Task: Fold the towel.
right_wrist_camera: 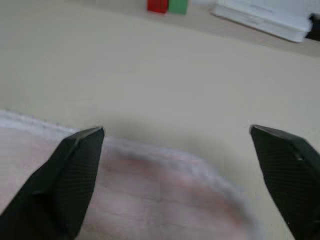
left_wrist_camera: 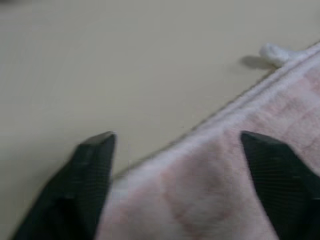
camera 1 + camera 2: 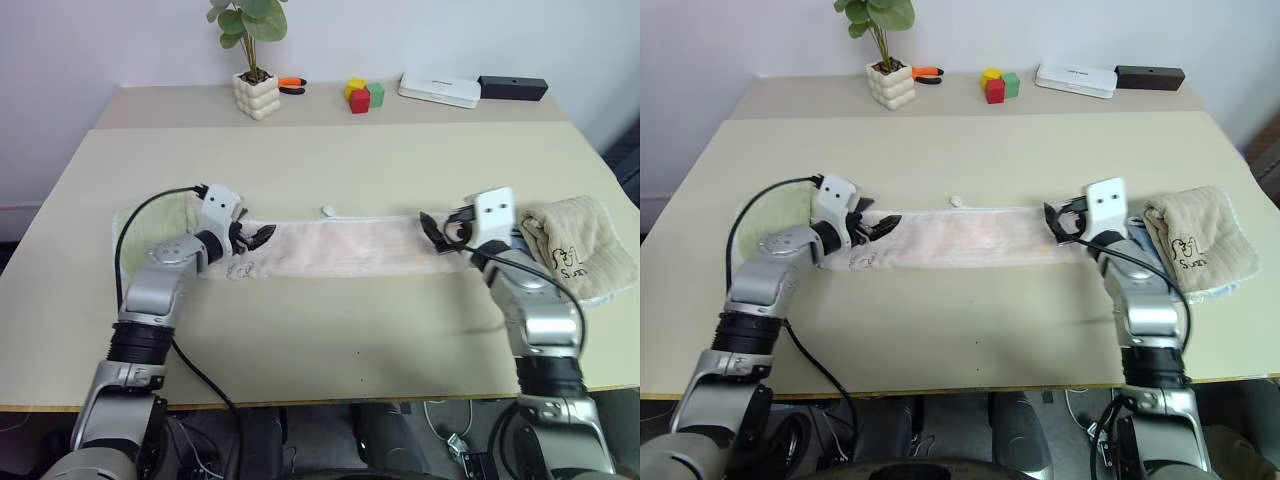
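A: Towel (image 3: 335,248) lying flat as a long narrow strip across the middle of the table (image 3: 330,165), running side to side, pale pink with whitish edges

B: Small white tag (image 3: 327,210) poking out at its far long edge, near the middle

A: Left gripper (image 3: 252,237) at the strip's left end, fingers (image 2: 90,170) spread wide, cloth lying between them but not pinched. Released, nothing grasped

B: Right gripper (image 3: 432,228) at the right end, fingers (image 1: 75,170) likewise spread wide over the rounded corner of the towel. Released too

A: Green towel (image 3: 160,215) lying partly under the left arm, toward the table's left edge, just beside the pink strip's end

B: Beige towel (image 3: 580,250) with dark print bunched near the right edge, beside the right arm

A: Along the far edge: potted plant (image 3: 255,85) in a white bumpy pot, orange-handled tool (image 3: 291,84) just beside it, coloured blocks (image 3: 364,95) in yellow, red and green, then a white flat box (image 3: 440,89) and a black bar (image 3: 512,87) toward the far right corner

B: All well apart from the towel, bare table between
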